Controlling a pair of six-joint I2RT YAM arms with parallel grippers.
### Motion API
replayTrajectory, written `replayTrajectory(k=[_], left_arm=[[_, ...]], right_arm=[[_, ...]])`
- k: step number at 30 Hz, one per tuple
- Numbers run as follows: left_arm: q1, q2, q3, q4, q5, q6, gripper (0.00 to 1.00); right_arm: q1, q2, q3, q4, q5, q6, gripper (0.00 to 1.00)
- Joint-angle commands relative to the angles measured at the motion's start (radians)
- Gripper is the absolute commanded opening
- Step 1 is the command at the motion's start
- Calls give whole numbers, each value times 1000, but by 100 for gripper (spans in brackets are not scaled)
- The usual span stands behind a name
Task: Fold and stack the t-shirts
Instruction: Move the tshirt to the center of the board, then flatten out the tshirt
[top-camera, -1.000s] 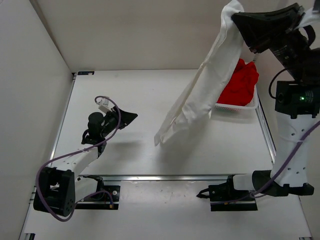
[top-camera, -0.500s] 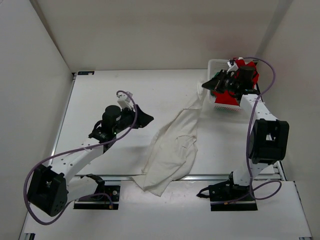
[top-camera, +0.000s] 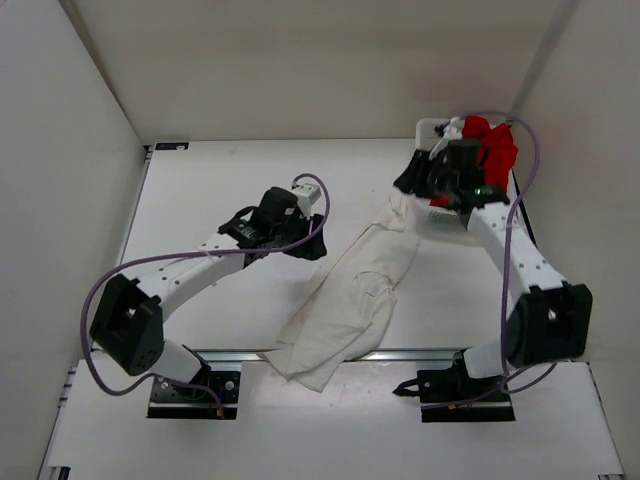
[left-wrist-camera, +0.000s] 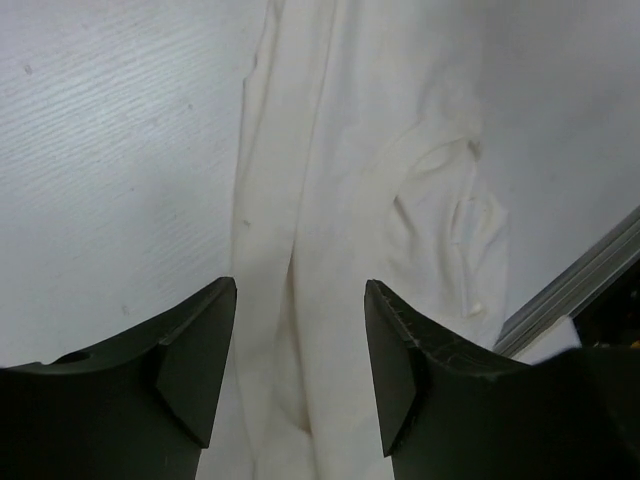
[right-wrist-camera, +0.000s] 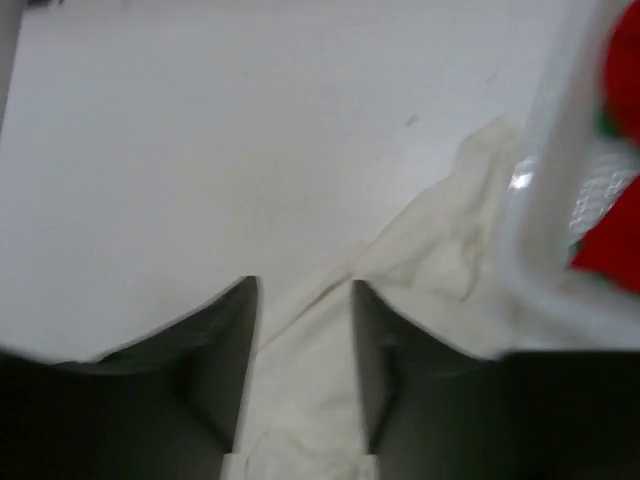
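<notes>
Left gripper (left-wrist-camera: 300, 300) hangs spread above the white t-shirt (top-camera: 355, 300), bunched in a long strip at frame centre. Right gripper (right-wrist-camera: 303, 285), jaws apart, hovers over its upper end beside the basket (top-camera: 432, 128) of red t-shirt (top-camera: 492, 150). Likely step: flattening. Next, each gripper should pinch an edge and pull outward.

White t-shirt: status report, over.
Left tool open, over white t-shirt. Right tool open over its far end, beside basket. Shirt crumpled lengthwise, unfolded, near end across the rail. Red t-shirt in basket.

Plain white t-shirt (top-camera: 355, 290); red t-shirt (top-camera: 495, 150); white basket (top-camera: 427, 129); white table (top-camera: 220, 180).
</notes>
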Motion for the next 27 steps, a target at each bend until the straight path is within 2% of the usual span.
replayTrajectory(k=[1,3,4,7,8,10,11,13,16,22,27], left_arm=[[-35,74,118,-217,-39,126,65],[-53,93,135,-260,-75,152,65],[-62,110,140,-283,-86,171,66],[-76,133,128,-323,-106,189,67],[-79,143,114,-336,-108,188,67],[-62,148,102,-323,-82,191,75],[-68,154,105,-336,-70,197,75],[-69,180,128,-359,-79,229,76],[-73,228,154,-389,-47,251,76],[-104,330,238,-428,-39,275,73],[-107,393,286,-434,-39,271,59]], right_arm=[[105,-207,-304,-29,116,39,31],[169,-353,-464,33,56,70,13],[231,-411,-542,31,84,78,8],[404,-505,-661,-25,149,114,5],[432,-528,-707,-33,135,145,6],[536,-563,-776,-9,123,203,16],[568,-562,-825,30,109,246,18],[646,-548,-870,80,98,285,30],[711,-499,-870,96,163,312,36],[673,-524,-897,79,171,320,44],[681,-505,-906,22,205,337,45]])
